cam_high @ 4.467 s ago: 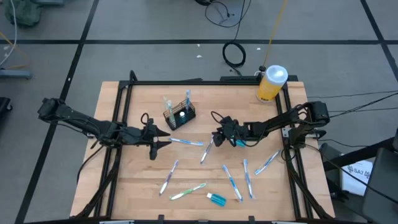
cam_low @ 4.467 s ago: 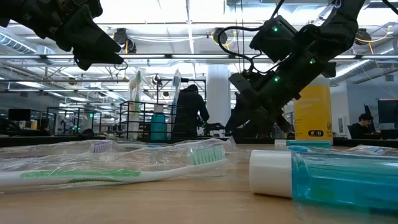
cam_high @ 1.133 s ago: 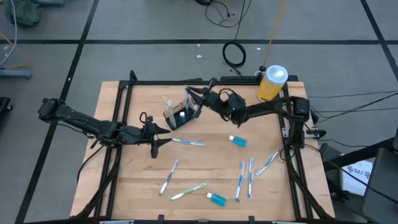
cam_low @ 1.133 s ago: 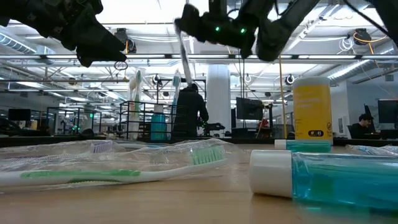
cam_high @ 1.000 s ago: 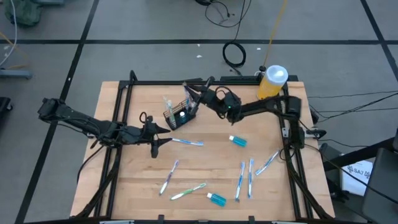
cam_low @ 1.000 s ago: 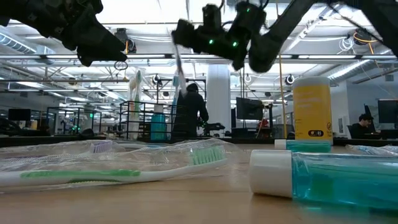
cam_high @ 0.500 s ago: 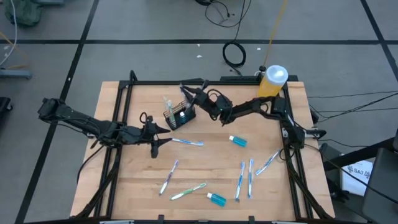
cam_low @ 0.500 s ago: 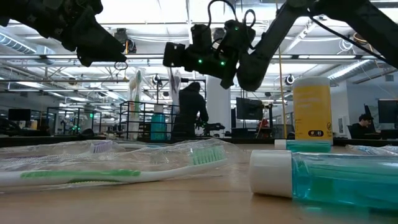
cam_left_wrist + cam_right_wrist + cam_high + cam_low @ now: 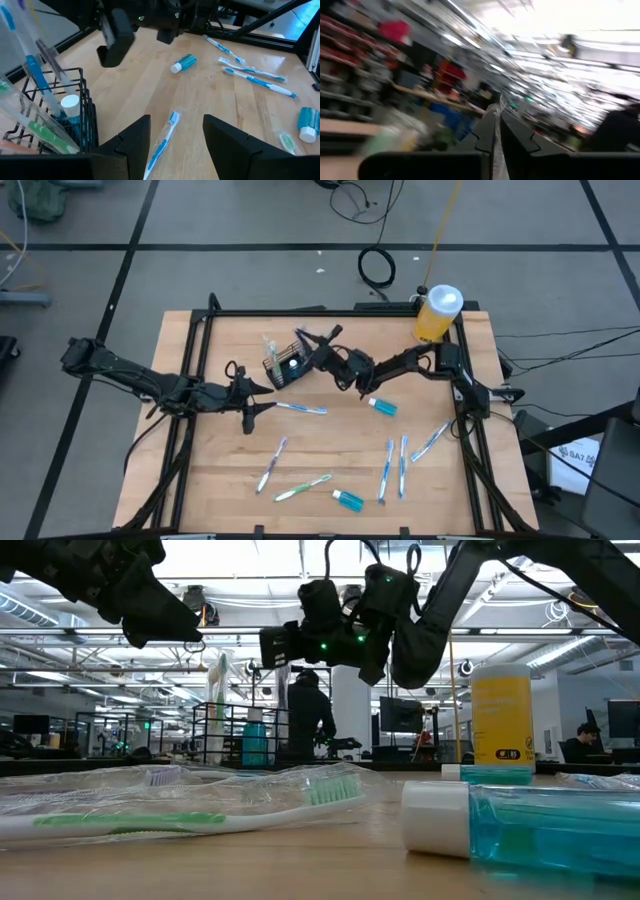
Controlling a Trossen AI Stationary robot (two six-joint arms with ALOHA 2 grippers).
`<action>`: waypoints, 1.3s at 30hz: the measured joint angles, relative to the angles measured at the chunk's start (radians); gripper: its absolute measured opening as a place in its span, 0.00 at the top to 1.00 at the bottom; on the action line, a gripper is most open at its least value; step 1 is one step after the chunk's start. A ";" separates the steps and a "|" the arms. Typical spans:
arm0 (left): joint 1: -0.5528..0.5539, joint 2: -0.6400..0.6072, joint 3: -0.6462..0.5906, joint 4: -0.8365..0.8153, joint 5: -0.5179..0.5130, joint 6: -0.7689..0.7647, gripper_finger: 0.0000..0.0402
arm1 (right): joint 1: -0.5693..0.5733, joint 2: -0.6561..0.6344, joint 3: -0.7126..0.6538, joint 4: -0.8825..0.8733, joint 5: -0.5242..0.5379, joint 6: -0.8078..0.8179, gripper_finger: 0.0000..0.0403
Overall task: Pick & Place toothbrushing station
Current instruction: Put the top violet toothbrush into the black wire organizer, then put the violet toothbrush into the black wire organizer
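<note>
My left claw (image 9: 262, 402) hasn't moved, fingers spread and empty over bare wood. My right claw (image 9: 308, 345) has swung higher, now over the black wire caddy (image 9: 288, 363) near the table's far edge (image 9: 330, 311); fingers nearly closed, contents unclear.

Six wrapped toothbrushes (image 9: 301, 409) lie loose on the table, with two small blue bottles (image 9: 382, 407), one yellow bottle (image 9: 437, 314) and one mesh caddy (image 9: 288, 365).
</note>
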 joint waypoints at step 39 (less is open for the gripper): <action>0.000 0.000 0.000 0.003 0.001 -0.058 0.53 | 0.313 -0.041 -0.001 -0.084 0.844 -0.486 0.41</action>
